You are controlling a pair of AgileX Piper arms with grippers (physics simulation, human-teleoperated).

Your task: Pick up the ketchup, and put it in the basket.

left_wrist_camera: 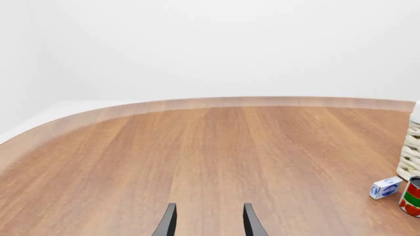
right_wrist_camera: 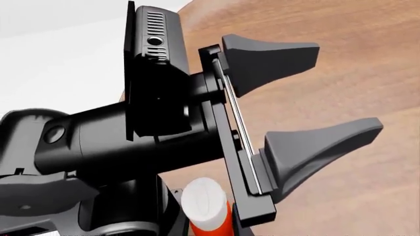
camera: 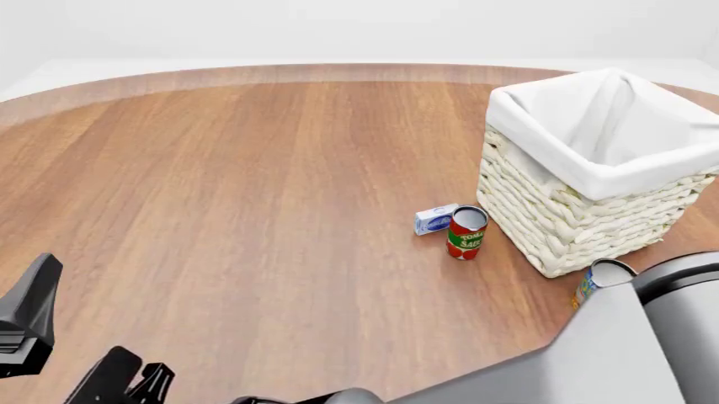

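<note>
Only the ketchup's [right_wrist_camera: 205,205] white cap and a strip of red-orange body show, at the near edge of the right wrist view. It is out of the front view. Dark shapes flank the bottle, and I cannot tell my right gripper's fingers apart from the left arm behind them. My right arm [camera: 641,337] reaches across the near edge of the table towards the left. My left gripper [camera: 84,337] hangs open and empty at the near left, also visible as the left gripper [right_wrist_camera: 347,88] from the side. The cream wicker basket [camera: 561,220] with its white liner stands at the far right.
A red-green tomato sauce can [camera: 466,233] and a small blue-white box [camera: 435,219] sit just left of the basket. A blue-yellow can [camera: 601,276] peeks out behind my right arm. In the left wrist view the same sauce can [left_wrist_camera: 412,197], box [left_wrist_camera: 385,188] and basket wall [left_wrist_camera: 410,157] line one edge.
</note>
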